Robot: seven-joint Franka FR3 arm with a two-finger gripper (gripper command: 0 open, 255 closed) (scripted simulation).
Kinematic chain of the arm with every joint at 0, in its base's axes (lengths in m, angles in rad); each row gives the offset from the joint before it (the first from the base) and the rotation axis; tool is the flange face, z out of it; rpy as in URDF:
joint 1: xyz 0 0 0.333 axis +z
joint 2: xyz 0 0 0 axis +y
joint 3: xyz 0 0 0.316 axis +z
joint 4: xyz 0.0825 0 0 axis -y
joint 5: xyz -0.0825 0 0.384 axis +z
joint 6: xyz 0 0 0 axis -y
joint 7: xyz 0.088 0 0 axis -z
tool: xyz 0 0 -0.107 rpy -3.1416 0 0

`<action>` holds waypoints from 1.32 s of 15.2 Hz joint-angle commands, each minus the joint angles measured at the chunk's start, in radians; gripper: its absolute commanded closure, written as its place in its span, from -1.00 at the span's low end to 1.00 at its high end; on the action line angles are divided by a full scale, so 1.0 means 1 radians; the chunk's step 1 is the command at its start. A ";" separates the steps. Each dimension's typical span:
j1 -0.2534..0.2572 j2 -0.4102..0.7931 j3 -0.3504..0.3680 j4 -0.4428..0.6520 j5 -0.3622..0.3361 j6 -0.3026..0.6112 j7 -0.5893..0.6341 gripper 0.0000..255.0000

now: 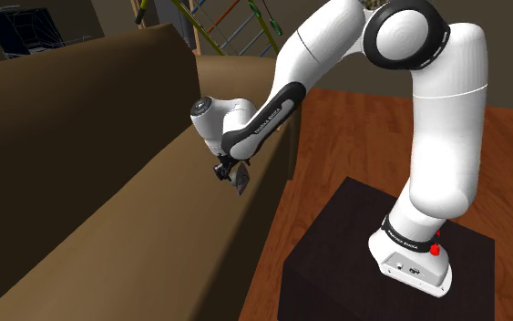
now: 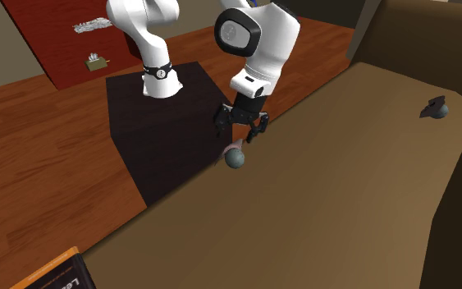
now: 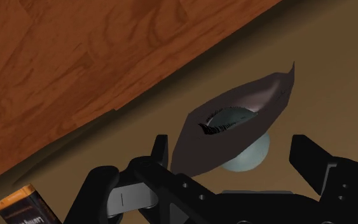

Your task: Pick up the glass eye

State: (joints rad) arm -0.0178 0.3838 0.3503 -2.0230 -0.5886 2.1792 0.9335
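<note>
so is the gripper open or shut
Open: the gripper has its fingers wide apart in the wrist view, the glass eye seen between them.

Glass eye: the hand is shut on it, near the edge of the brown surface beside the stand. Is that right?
No. The hand is open, not shut on the glass eye: the wrist view shows its fingers standing apart, not clasping it. The rest holds: the eye lies near the edge of the brown surface beside the stand.
</note>
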 commanded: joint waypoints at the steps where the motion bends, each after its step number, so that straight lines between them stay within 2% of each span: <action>1: 0.005 0.021 -0.007 0.002 -0.017 0.014 0.017 -1.00; 7: 0.014 0.068 -0.022 0.003 -0.049 0.051 0.048 -1.00; 8: 0.014 0.069 -0.023 0.004 -0.049 0.051 0.048 1.00; 17: 0.014 0.068 -0.022 0.003 -0.049 0.050 0.048 1.00; 20: 0.008 0.037 -0.012 0.002 -0.028 0.027 0.028 1.00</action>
State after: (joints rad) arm -0.0090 0.4292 0.3348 -2.0223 -0.6229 2.2144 0.9665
